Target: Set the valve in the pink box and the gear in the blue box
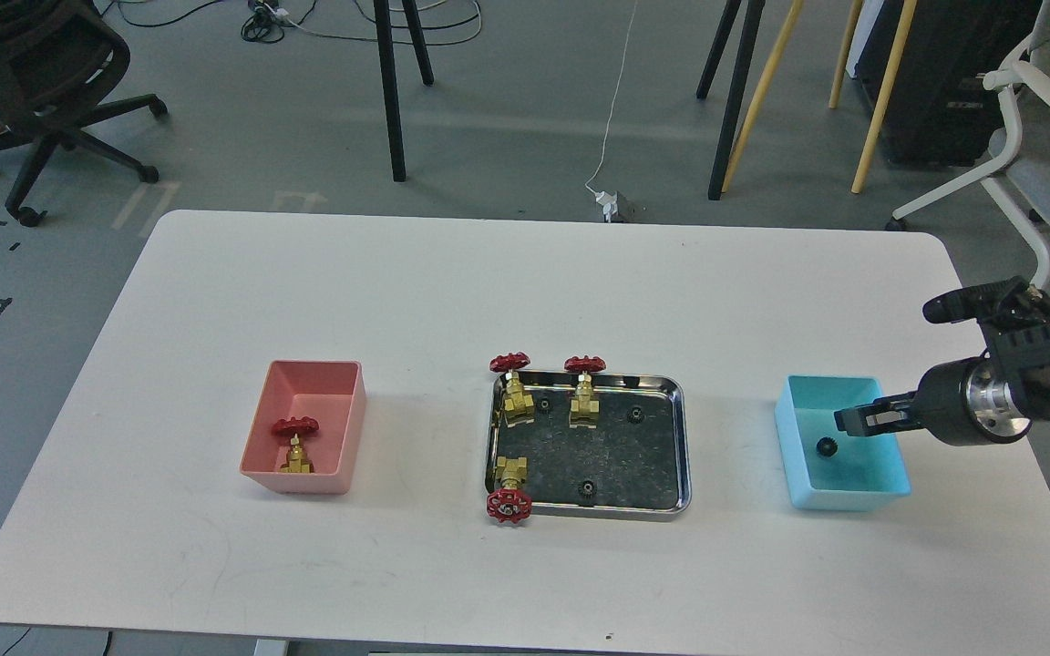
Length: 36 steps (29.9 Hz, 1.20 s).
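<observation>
The pink box (343, 401) at the left holds one valve (295, 443) with a red handwheel. Three more valves stand in the steel tray (685, 446) at the centre: two at its far left (512, 390) (585, 394) and one at its near left (509, 488). Three tiny black gears lie in the tray (543, 404) (635, 415) (587, 490). The blue box (853, 497) at the right holds one gear (824, 447). My right gripper (860, 417) hovers over the blue box, just above and right of that gear, fingers slightly apart and empty. My left gripper is out of view.
The white table (397, 292) ends close behind my right arm at its right edge. Chairs (33, 82) and stand legs (393, 91) are on the floor beyond the far edge.
</observation>
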{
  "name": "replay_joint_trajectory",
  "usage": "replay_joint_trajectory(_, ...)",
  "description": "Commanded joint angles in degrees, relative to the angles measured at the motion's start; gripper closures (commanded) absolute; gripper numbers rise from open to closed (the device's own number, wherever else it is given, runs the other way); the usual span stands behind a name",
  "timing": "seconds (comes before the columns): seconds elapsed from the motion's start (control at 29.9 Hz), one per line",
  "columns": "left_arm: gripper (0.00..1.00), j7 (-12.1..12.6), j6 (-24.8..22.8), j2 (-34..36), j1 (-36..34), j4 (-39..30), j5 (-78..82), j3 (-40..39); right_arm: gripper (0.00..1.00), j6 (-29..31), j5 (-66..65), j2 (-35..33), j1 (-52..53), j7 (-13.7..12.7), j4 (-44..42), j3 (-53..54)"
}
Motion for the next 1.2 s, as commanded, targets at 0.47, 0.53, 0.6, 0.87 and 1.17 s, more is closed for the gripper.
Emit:
replay_joint_trajectory(0.47,0.08,9.2,0.0,-14.0,-0.7,-2.0,3.7,6.3,0.27,0.0,19.0,4.2,0.2,-1.0,-10.1,30.8)
replay_joint_trajectory(0.53,0.07,13.1,0.1,-18.2,-1.1,-3.0,5.7,7.1,0.27,0.0,22.9,6.9,0.4,-1.1,-15.1,35.3)
replay_joint_trajectory(0.6,0.05,16.1,0.1,-21.9,-0.9,-3.8,7.4,7.3,0.27,0.0,25.9,8.8,1.1,-1.1,-20.1,39.0)
replay_joint_trajectory(0.87,0.03,18.1,2.2,-30.8,-1.3,-4.0,7.7,7.9,0.27,0.0,41.6,14.3,9.8,-3.3,-36.7,41.9)
replay_joint_trajectory(1.17,0.03,18.0,4.7,-31.8,-2.3,-4.0,7.7,7.9,0.15,-21.7,55.7,23.8,9.8,-4.9,-41.1,42.1)
